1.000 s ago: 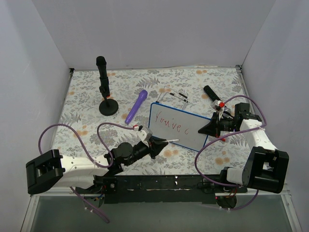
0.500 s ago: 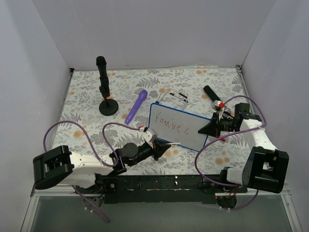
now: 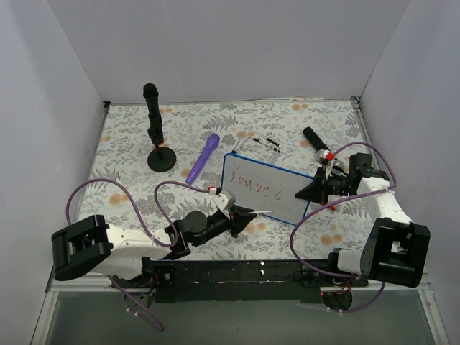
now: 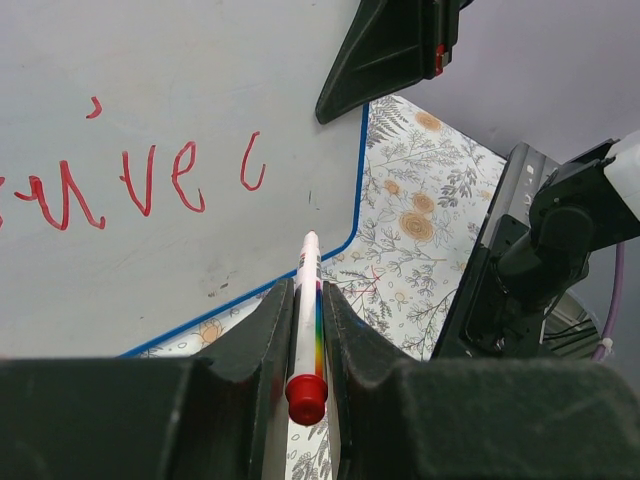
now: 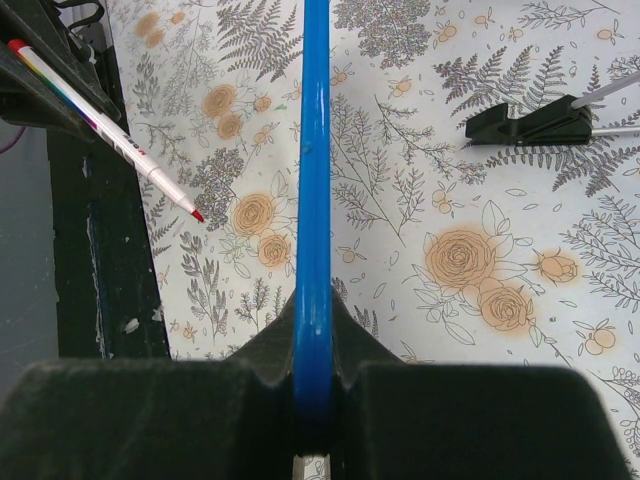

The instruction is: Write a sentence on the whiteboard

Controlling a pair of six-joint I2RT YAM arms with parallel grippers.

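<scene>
The whiteboard (image 3: 262, 185) lies tilted at the middle right of the table, its blue rim (image 5: 313, 200) seen edge-on in the right wrist view. Red script (image 3: 254, 186) on it reads "You've c"; it also shows in the left wrist view (image 4: 150, 180). My left gripper (image 3: 241, 214) is shut on a white marker (image 4: 305, 320) with a rainbow stripe and red end cap, its tip just off the board's near edge. My right gripper (image 3: 314, 190) is shut on the board's right rim.
A black microphone on a round stand (image 3: 159, 144) is at the back left. A purple microphone (image 3: 203, 157) lies left of the board. A black marker-like object (image 3: 315, 139) and small black clips (image 3: 262, 141) lie behind the board. Purple cables loop near both arms.
My left arm has shifted slightly right, the marker tip staying by the board's near edge. The right gripper and board have not moved.
</scene>
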